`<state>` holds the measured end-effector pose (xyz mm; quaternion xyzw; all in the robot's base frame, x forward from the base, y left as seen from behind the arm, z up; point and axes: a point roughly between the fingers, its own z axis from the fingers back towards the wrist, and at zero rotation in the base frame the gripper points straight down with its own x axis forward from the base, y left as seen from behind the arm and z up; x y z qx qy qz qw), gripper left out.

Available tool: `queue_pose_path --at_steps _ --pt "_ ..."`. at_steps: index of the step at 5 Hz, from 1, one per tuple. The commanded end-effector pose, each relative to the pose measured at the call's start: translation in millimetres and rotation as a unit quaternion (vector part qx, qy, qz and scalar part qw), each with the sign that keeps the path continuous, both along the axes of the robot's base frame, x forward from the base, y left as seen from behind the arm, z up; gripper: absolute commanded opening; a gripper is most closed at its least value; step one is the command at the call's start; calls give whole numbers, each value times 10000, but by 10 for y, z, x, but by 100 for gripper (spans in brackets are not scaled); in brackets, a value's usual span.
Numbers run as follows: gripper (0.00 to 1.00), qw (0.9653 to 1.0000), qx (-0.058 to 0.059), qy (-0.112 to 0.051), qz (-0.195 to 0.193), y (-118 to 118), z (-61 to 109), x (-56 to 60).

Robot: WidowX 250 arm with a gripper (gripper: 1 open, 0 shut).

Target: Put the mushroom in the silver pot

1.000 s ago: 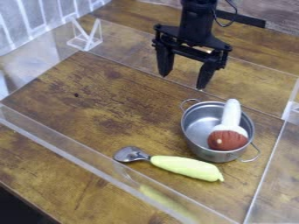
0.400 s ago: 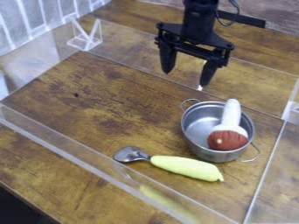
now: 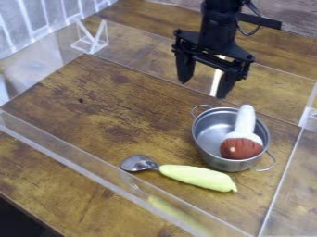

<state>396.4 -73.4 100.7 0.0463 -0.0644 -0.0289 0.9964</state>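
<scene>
The mushroom (image 3: 243,139) lies on its side inside the silver pot (image 3: 212,136), its reddish-brown cap toward the front and its cream stem leaning over the pot's back rim. The pot stands on the wooden table at the right. My black gripper (image 3: 209,76) hangs above the table behind the pot, pointing down, open, with nothing between its fingers.
A yellow-handled utensil with a metal tip (image 3: 183,173) lies in front of the pot. Clear plastic walls (image 3: 74,153) run along the table's front and right side. A small clear stand (image 3: 89,37) sits at the back left.
The gripper has drifted slightly to the right and rolled a little about its own axis. The mushroom and pot have stayed where they were.
</scene>
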Motion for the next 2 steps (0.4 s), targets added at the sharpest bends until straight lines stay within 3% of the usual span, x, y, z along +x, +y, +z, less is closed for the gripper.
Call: queue_pose_path --at_steps 1,2 --pt "100 9994 -81 -285 -194 34 178 27" --pt "100 9990 -99 -257 -338 -39 18 85"
